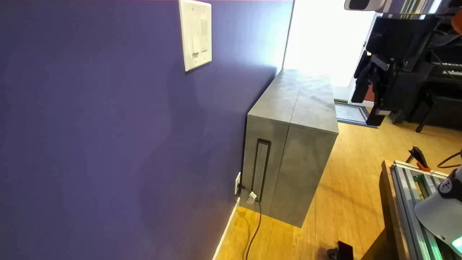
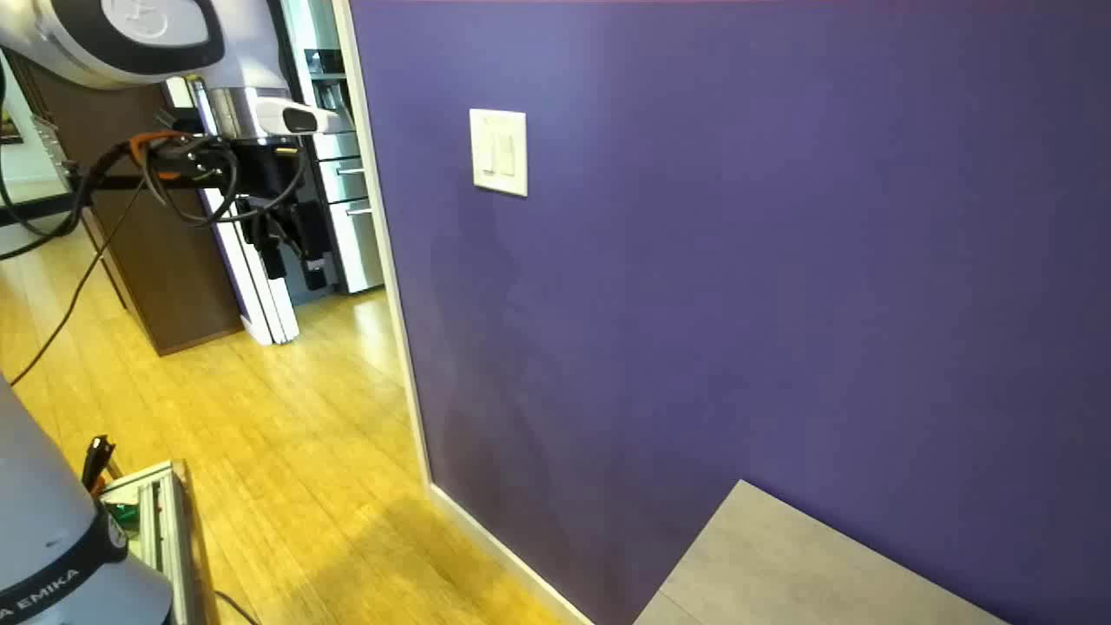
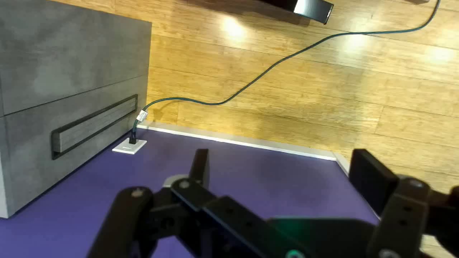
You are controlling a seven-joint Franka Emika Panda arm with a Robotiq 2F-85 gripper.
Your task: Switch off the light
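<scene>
Wall edge (image 2: pixel 389 260), switch (image 2: pixel 499 154) clear of fingers (image 3: pixel 373 179)

The switch plate (image 2: pixel 499 153) is white, wall (image 2: pixel 738 260) purple.

In an exterior view, faces the grey cabinet (image 1: pixel 296 151) from a bit away. In an exterior view, looks down at the purple wall (image 2: pixel 712 286) from near the cabinet. In the wrist view, looks steeply down on the floor (image 3: pixel 294 96) beside the cabinet. Shows the light switch (image 2: pixel 499 153) in both exterior views.
</scene>
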